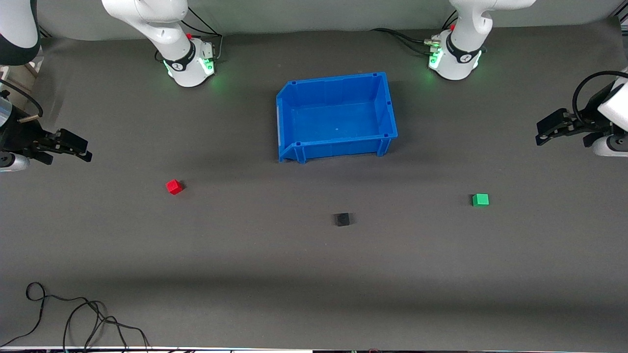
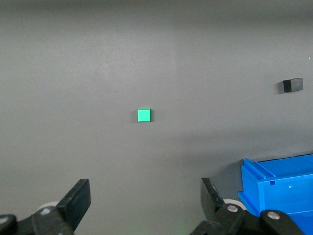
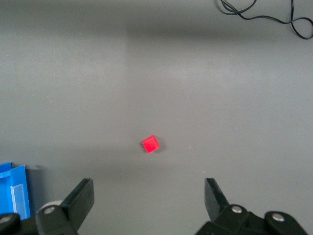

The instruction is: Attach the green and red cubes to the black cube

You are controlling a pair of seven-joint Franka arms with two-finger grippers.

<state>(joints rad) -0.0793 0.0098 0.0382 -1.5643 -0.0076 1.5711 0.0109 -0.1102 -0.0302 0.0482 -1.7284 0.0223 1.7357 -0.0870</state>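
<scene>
The red cube (image 1: 173, 187) lies on the grey mat toward the right arm's end; it also shows in the right wrist view (image 3: 150, 144). The green cube (image 1: 480, 199) lies toward the left arm's end and shows in the left wrist view (image 2: 144, 115). The black cube (image 1: 342, 219) sits between them, nearer the front camera, and also shows in the left wrist view (image 2: 292, 85). My right gripper (image 1: 78, 149) is open and empty, up over the mat at its end of the table. My left gripper (image 1: 548, 131) is open and empty over the mat at its end.
A blue bin (image 1: 289, 115), empty, stands mid-table between the arm bases, farther from the front camera than the cubes; its corner shows in both wrist views. A black cable (image 1: 73, 314) lies at the near edge toward the right arm's end.
</scene>
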